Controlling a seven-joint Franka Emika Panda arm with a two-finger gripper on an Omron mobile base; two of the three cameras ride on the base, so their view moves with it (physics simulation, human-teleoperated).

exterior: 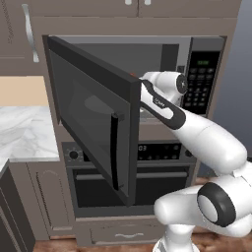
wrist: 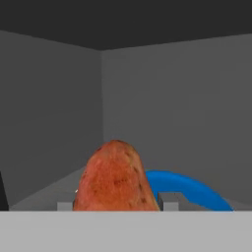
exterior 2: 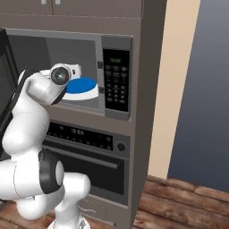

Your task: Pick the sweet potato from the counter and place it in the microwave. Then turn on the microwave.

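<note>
Sweet potato sits right up against the hand camera, clamped between the two finger tips of my end effector; I read the end effector as clenched on it, partly closed around its girth. Its long axis runs straight out ahead of the end effector, tapered end pointing at the back wall of the microwave. So the potato is already inside the cavity, carried, not yet set down.

What the coming move turns on, as I judge it, is the blue plate: it lies beyond the end effector and off to the right in the hand view, lower than the potato. I would need to reach a little further in and over toward that side before letting go (assuming the plate is where it should land).

From the right base view the plate rests on the cavity floor just past the wrist. The left base view shows the open door swung out beside the forearm, hiding most of the interior.

Hard to make out: whether the potato's underside touches anything, since the near edge is cut off, and how much of the plate the potato covers.
</note>
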